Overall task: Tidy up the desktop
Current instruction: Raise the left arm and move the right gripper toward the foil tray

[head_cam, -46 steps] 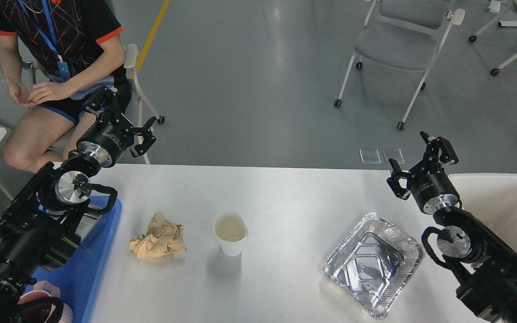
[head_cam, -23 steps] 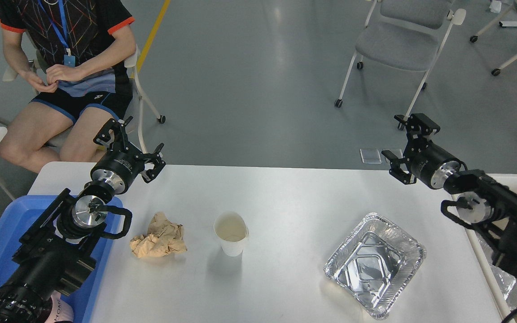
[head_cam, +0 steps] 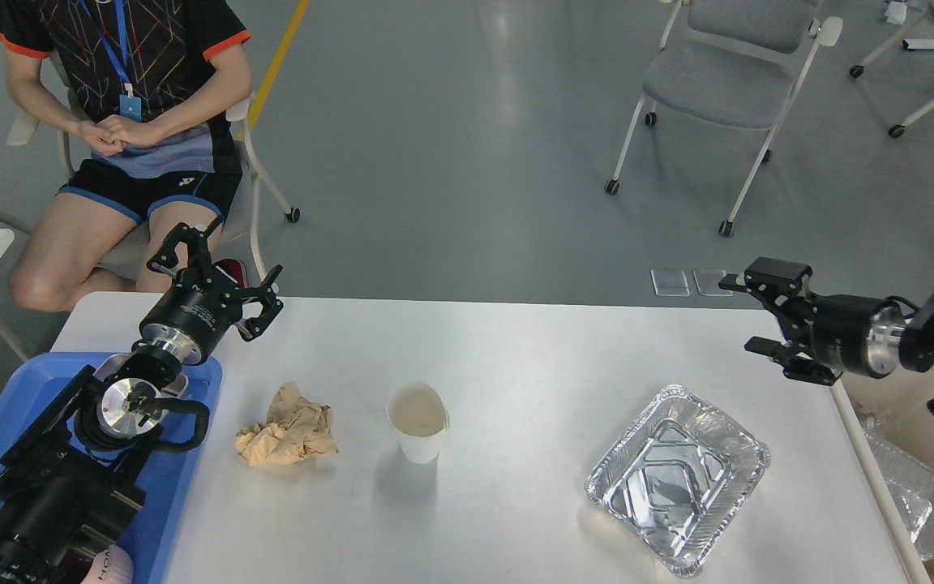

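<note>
Desk fills the near view, still holding crumpled paper, cup, foil tray. Right gripper swung out right, left gripper pulled back; both fingers open, empty; some things already in the bins.

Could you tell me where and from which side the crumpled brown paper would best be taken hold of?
Probably from straight above, pinching the raised ridge at the top of the crumpled brown paper. It lies loose on the desktop, free of the paper cup, and its folds give the fingers purchase. The left gripper, open, is nearer.
</note>
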You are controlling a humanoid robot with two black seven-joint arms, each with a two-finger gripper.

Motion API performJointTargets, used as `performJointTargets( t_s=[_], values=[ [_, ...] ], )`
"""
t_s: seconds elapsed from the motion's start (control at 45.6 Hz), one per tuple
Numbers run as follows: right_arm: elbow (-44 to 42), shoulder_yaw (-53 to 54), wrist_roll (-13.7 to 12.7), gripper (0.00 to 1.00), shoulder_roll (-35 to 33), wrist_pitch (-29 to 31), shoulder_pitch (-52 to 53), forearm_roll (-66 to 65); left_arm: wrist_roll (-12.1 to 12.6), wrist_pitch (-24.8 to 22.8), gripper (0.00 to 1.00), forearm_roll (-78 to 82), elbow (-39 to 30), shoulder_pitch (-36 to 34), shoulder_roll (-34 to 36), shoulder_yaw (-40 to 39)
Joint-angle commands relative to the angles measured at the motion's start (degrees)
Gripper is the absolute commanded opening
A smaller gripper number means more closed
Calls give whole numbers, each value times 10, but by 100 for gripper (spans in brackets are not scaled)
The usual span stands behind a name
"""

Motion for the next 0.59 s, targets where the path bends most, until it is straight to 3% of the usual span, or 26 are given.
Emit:
performJointTargets(
  t_s=[0.0,0.197,0.307,0.439,0.57],
  values=[
    [67,-1,1,100,-85,38,3,-64,1,2,96,0,-1,9,-1,-1],
    [146,2,7,100,-194,51,-36,-155,1,18,96,-1,-5,11,-2,-1],
    [157,3,8,100,-212,50,-47,-225,1,21,96,-1,-5,12,-2,-1],
    [148,2,8,100,-167,33,-62,-376,1,23,96,-1,-5,12,-3,3],
    [87,-6,9,100,-65,11,-81,-489,1,33,96,-1,-5,15,-4,6]
  ],
)
